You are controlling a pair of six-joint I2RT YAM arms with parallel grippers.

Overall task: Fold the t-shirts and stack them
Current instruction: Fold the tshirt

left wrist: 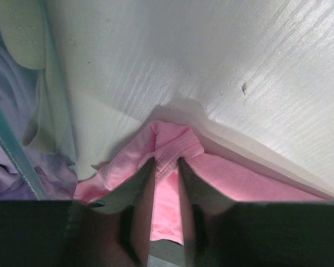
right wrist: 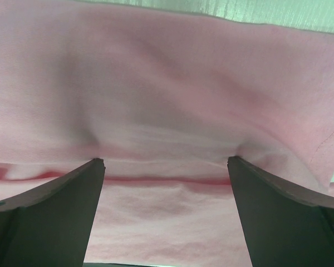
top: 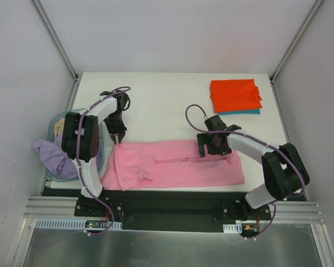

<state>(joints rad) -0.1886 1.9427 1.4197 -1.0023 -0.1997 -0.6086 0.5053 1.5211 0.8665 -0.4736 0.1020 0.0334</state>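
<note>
A bright pink t-shirt (top: 178,167) lies spread along the table's near edge. My left gripper (top: 118,139) is shut on its far left corner, and the pink hem (left wrist: 166,161) is pinched between the fingers. My right gripper (top: 212,146) is open, pressed down on the pink cloth (right wrist: 167,111) near its far edge, with a fold line between the fingers. An orange-red t-shirt (top: 235,95) lies folded on a folded teal t-shirt (top: 242,112) at the far right. A pale lavender t-shirt (top: 55,156) hangs out of the basket.
A round light-blue basket (top: 58,123) stands at the table's left edge, next to my left arm; its rim and the lavender cloth (left wrist: 11,133) show in the left wrist view. White walls and metal posts enclose the table.
</note>
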